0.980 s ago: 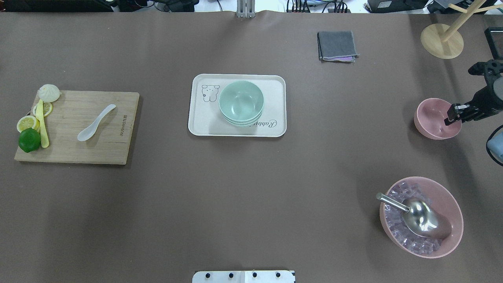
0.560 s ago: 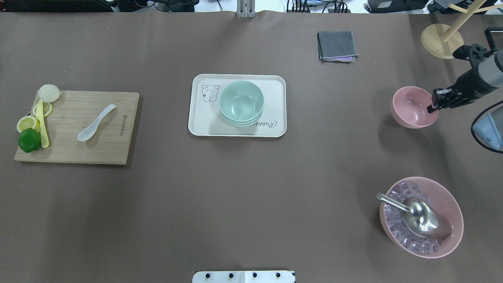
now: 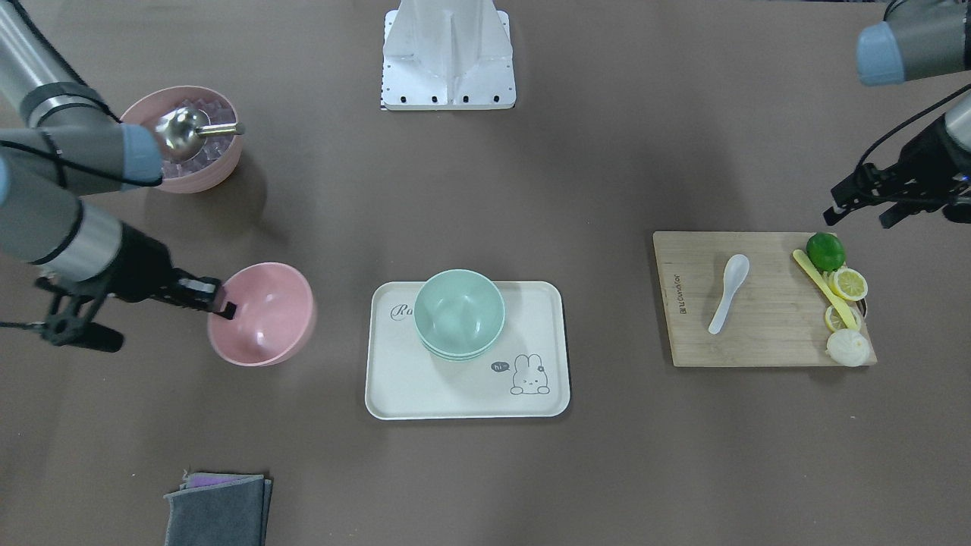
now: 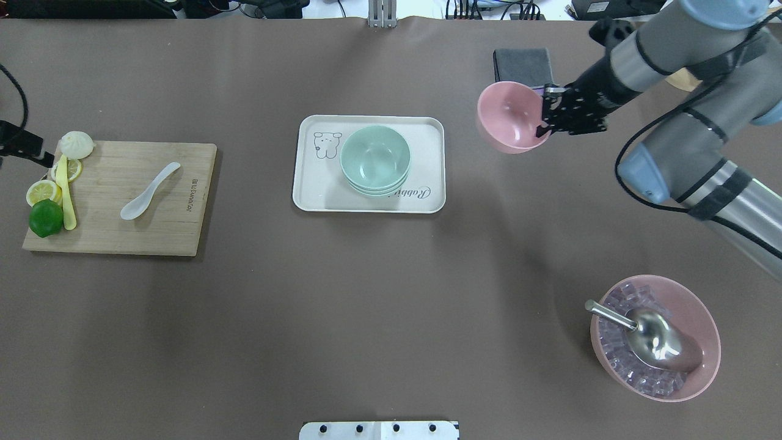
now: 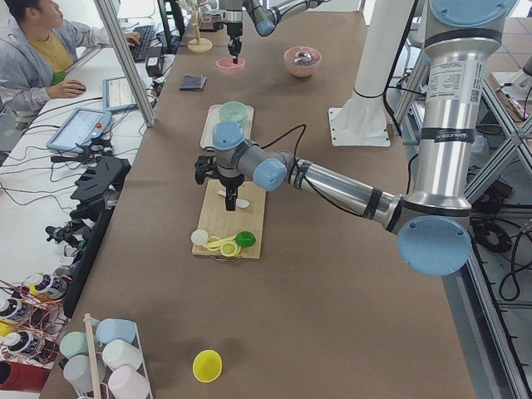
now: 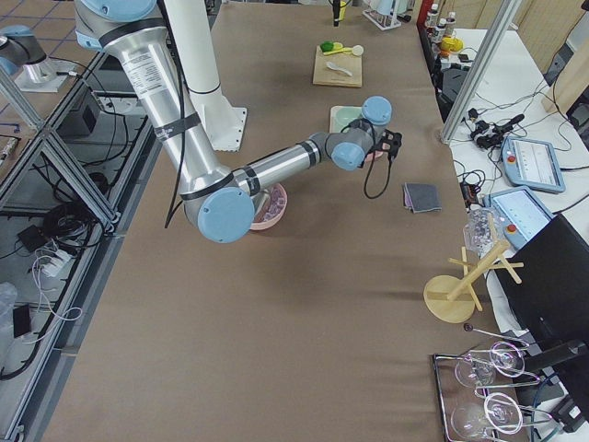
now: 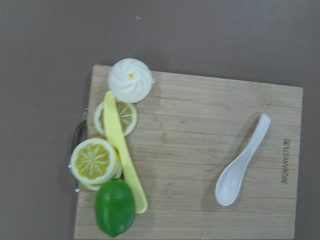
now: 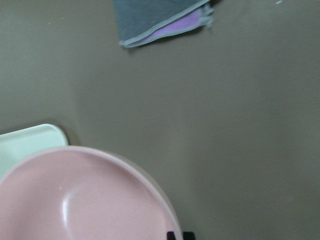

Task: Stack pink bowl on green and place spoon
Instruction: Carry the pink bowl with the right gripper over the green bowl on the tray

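1. The right arm enters the overhead view from the right edge, folds at the elbow and extends its wrist toward the table centre.
2. The right gripper point(image 4: 545, 116) is clamped on the rim of the pink bowl point(image 4: 510, 119). One finger sits inside the bowl and the other outside, on the rim side nearest the wrist.
3. The pink bowl hangs from the fingers with its opening up, slightly tilted. It extends away from the fingertips toward the tray point(image 4: 308, 195) and stays apart from it.
4. The stack of green bowls point(image 4: 374, 160) stands on the tray, beyond the far rim of the pink bowl as seen from the right fingers.
5. The grey cloth point(image 4: 522, 61) lies just behind the right fingers, partly covered in the overhead view by the pink bowl.
6. The left arm reaches over the outer end of the cutting board point(image 4: 122, 238).
7. The left gripper point(image 3: 861, 216) has its fingers spread and grips nothing.
8. The spoon point(image 4: 149, 191) lies flat on the cutting board, near the left fingers, on their tray side.
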Controlling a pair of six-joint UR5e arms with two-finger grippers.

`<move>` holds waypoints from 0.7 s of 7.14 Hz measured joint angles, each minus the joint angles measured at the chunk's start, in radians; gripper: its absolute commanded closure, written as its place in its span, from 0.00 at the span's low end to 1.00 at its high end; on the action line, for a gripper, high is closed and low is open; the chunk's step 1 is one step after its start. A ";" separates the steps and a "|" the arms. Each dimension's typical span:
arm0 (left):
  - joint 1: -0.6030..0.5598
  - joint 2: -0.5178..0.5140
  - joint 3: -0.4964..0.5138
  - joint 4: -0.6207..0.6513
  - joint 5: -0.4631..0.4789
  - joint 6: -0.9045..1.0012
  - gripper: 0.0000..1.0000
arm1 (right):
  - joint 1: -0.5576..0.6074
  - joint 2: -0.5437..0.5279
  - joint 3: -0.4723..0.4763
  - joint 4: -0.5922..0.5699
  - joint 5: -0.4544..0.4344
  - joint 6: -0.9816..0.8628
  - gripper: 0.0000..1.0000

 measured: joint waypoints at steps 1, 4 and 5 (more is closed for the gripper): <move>0.038 -0.024 0.003 -0.014 0.044 0.013 0.05 | -0.083 0.102 0.011 -0.101 -0.085 0.064 1.00; 0.070 -0.104 0.040 -0.022 0.076 0.054 0.04 | -0.223 0.260 -0.011 -0.283 -0.245 0.135 1.00; 0.079 -0.133 0.061 -0.023 0.078 0.058 0.05 | -0.240 0.269 -0.020 -0.289 -0.270 0.146 1.00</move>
